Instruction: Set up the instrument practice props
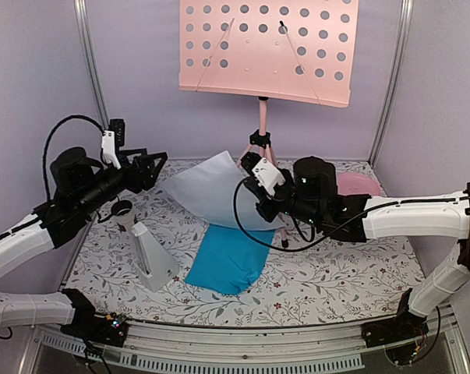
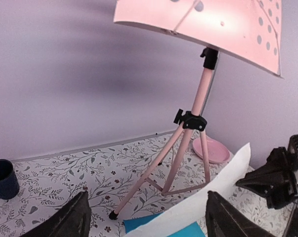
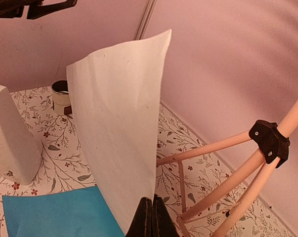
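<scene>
- Blue sheet (image 1: 227,261) lies flat mid-bench (image 1: 320,280), with the metronome (image 1: 151,257) beside it toward the left edge.
- Right tool (image 3: 151,211) is clenched on the upright white sheet's (image 3: 119,113) edge.
- Left tool (image 1: 155,164) is released, apart from it.
- Stand (image 1: 262,128) is at the far edge.

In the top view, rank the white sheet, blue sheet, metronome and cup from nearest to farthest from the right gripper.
1. The white sheet, pinched in the right gripper, mid-table.
2. The blue sheet, flat on the table, nearer the arm bases.
3. The metronome and the cup, both at the left; too close to call.
</scene>
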Robot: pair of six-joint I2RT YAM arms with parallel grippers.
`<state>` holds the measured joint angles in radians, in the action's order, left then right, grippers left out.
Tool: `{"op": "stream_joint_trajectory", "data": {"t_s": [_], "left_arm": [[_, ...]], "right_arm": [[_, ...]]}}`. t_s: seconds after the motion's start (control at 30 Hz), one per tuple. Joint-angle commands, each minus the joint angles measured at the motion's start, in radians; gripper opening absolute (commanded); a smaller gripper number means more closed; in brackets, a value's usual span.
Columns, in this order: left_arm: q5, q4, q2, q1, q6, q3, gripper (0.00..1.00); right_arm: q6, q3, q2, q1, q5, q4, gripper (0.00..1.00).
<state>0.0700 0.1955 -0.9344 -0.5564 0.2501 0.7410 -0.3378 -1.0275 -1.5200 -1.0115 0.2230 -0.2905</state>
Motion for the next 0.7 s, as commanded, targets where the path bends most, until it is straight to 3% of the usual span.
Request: {"op": "stream_joint_trajectory", "data": {"t_s": [0.0, 0.2, 0.47, 0.67], "left_arm": [[-0.252, -0.041, 0.008, -0.028, 0.117, 0.052, 0.79], [-0.183, -0.148, -0.052, -0.063, 0.22, 0.156, 0.77], [-0.176, -0.015, -0.205, -0.265, 0.317, 0.197, 0.85], [-0.196, -0.004, -0.313, -0.327, 0.367, 0.268, 0.87]], "right_arm": [[0.127, -0.077, -0.022, 0.016, 0.131, 0.032, 0.0], [0.205, -0.121, -0.019, 0.016, 0.192, 0.044, 0.0], [0.21, -0.172, -0.06, -0.031, 0.161, 0.03, 0.0], [0.211, -0.215, -0.13, -0.065, 0.161, 0.033, 0.0]]}}
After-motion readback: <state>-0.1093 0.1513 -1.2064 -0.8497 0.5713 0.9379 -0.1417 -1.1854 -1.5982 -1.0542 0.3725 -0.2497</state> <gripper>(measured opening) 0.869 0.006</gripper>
